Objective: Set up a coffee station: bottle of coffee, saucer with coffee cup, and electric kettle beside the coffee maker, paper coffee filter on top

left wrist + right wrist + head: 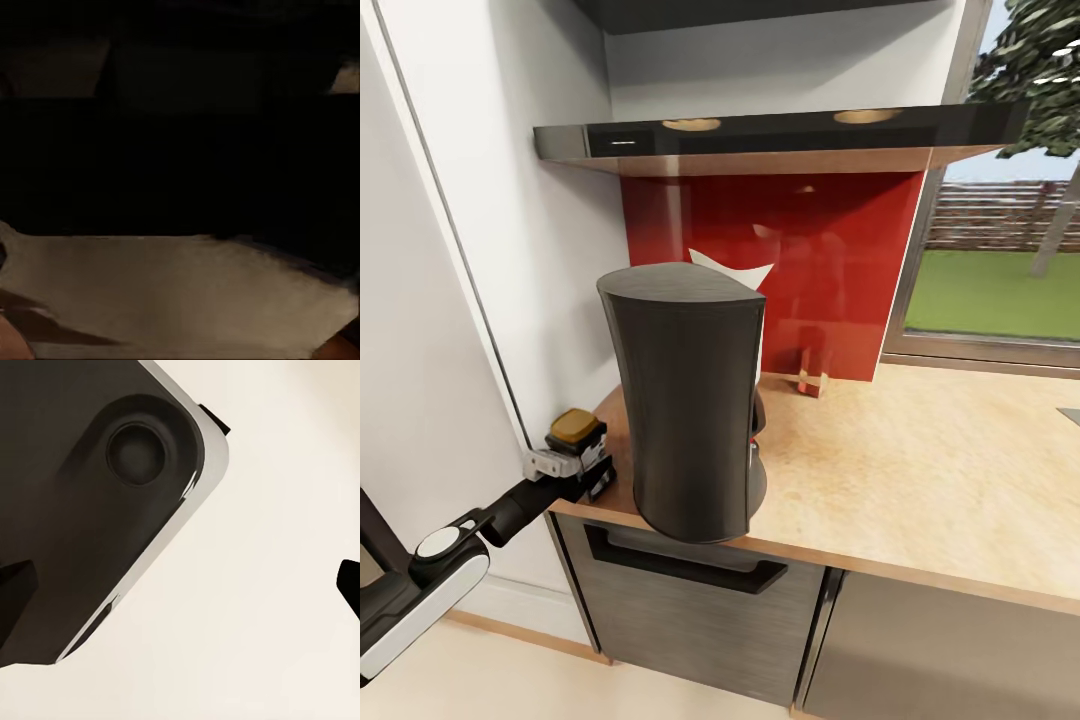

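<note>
The tall dark grey coffee maker (688, 400) stands near the left front corner of the light wood countertop (920, 470). White points of the paper coffee filter (732, 271) stick up behind its top. Just left of it, at the countertop's left edge, is the bottle of coffee (574, 426), a dark jar with an amber lid. My left gripper (588, 462) is shut around its body. The left wrist view is dark and blurred. The glossy black kitchen shelf (780, 135) hangs above. In the right wrist view, my right gripper (180, 589) is open over pale floor, with nothing between its fingertips (15, 592).
A red backsplash (840, 250) runs behind the counter, with a small red-and-tan object (812, 381) at its foot. A white wall (480, 250) closes the left side. Dark grey cabinets (690, 600) sit below, and a window (1000, 260) at right. A sink corner (1071, 415) shows far right.
</note>
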